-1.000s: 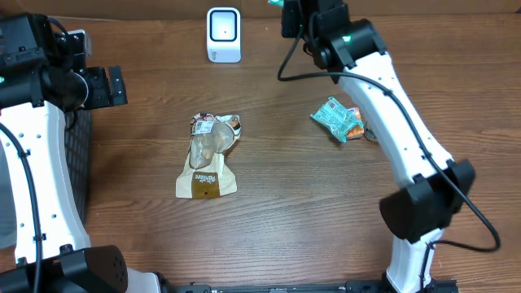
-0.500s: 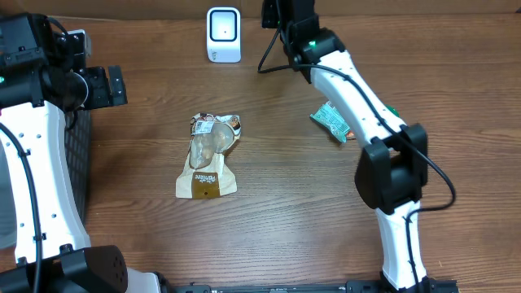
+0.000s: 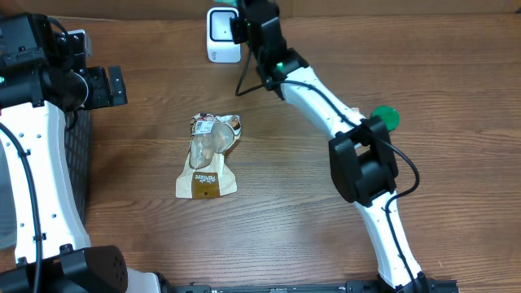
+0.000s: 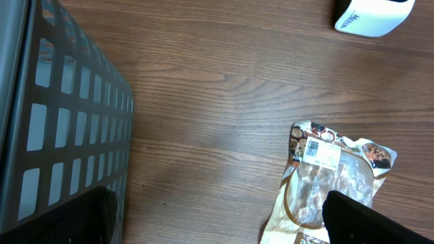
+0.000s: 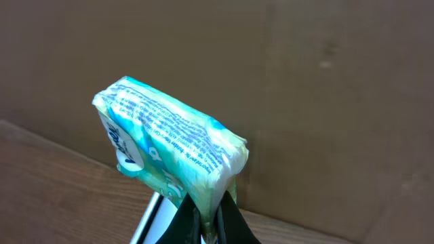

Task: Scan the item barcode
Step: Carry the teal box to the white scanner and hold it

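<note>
The right end effector (image 5: 209,220) is clenched on a teal-and-white packet (image 5: 173,146), pinching its lower edge so that the packet stands up above the fingertips, printed side to the wrist camera, in front of a brown wall. From overhead this end effector (image 3: 244,19) sits at the 12 o'clock edge of the wooden surface (image 3: 285,212), just beside the white scanner (image 3: 220,37), on its 3 o'clock side. The left end effector (image 3: 107,85) hangs at about 10 o'clock with its fingers spread wide and nothing between them. A brown pouch (image 3: 209,155) lies flat near the middle of the surface, toward 6 o'clock from the scanner and well apart from it. A black mesh basket (image 4: 54,122) stands at 9 o'clock.
</note>
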Controlling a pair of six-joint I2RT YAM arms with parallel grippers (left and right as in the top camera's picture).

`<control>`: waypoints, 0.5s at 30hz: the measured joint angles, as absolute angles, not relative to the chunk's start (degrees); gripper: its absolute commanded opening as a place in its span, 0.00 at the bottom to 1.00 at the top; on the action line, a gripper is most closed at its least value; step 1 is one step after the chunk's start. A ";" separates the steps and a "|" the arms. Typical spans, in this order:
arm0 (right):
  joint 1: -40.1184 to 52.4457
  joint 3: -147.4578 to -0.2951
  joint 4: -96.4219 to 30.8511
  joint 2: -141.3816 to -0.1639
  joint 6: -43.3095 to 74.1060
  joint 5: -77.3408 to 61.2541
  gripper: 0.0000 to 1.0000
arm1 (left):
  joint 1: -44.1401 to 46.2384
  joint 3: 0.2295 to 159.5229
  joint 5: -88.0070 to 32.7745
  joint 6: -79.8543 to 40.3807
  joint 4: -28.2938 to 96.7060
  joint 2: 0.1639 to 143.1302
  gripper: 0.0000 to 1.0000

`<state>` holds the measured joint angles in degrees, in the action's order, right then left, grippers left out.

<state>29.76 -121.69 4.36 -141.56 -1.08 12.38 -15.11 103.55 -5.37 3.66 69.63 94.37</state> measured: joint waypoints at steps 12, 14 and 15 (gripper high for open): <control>30.89 -121.69 6.85 -147.04 -10.11 13.91 0.04 | -15.11 103.55 -5.37 3.66 69.65 94.37 1.00; 30.87 -121.69 6.96 -147.06 -10.48 14.02 0.04 | -15.11 103.55 -5.37 3.66 69.65 94.37 1.00; 30.89 -121.69 7.44 -147.06 -10.57 14.02 0.04 | -15.11 103.55 -5.39 3.66 69.63 94.37 1.00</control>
<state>30.89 -121.69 7.44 -147.06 -10.57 14.02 -15.11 103.55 -5.39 3.66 69.63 94.37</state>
